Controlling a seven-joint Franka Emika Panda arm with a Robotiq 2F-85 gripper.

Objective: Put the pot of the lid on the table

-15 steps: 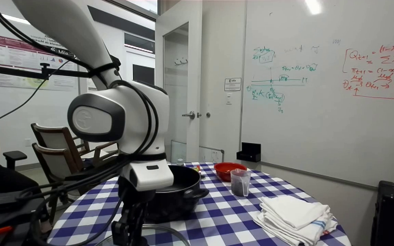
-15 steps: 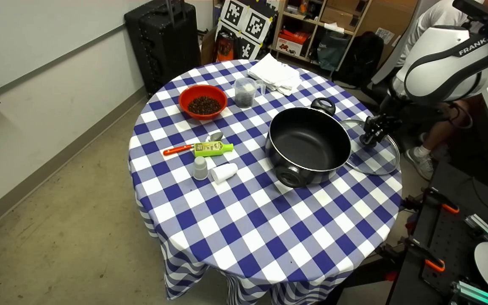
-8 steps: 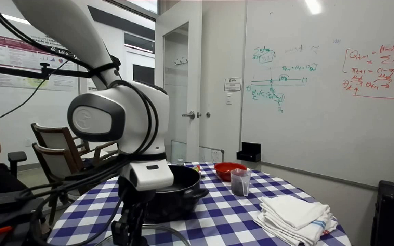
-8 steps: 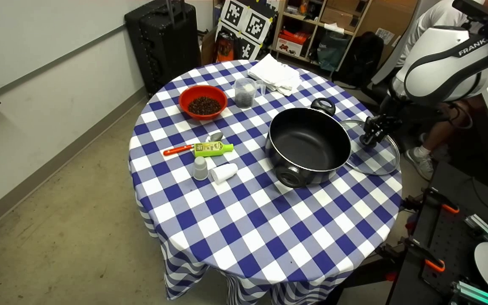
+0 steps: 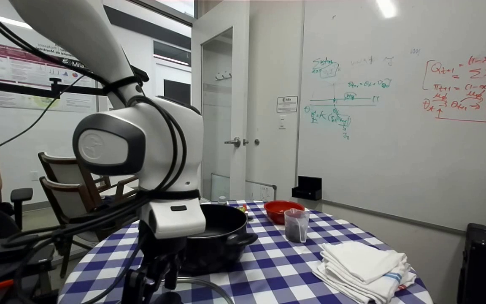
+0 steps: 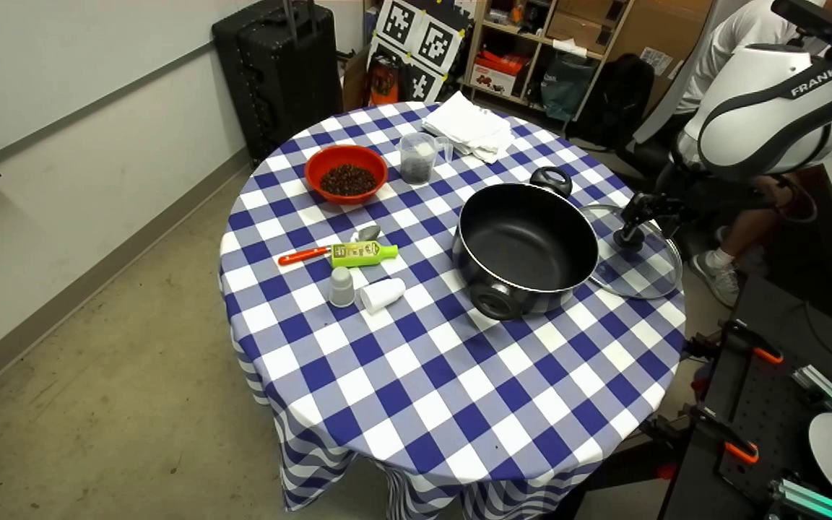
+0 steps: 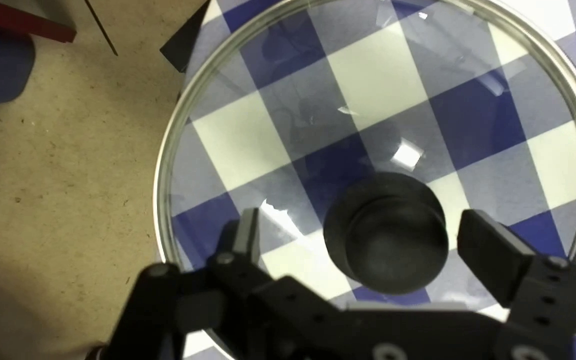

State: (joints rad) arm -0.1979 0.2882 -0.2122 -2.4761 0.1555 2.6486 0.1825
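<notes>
On the checkered table stands the wide black pot, uncovered. The lid, clear glass with a metal rim, lies flat on the cloth beside the pot near the table's edge, its black knob facing up. My gripper is open above the lid, with the knob between its fingers. In the wrist view a gap shows on both sides of the knob, narrower on the right. In an exterior view the arm hides part of the pot and much of the lid's rim.
A red bowl of dark beans, a measuring cup and folded white towels stand beyond the pot. A green bottle, a red-handled utensil, a grey shaker and a white cup lie or stand farther across.
The gripper's fingers have spread apart around the knob, and the arm has shifted slightly away from the pot. The lid and the pot have stayed where they were.
</notes>
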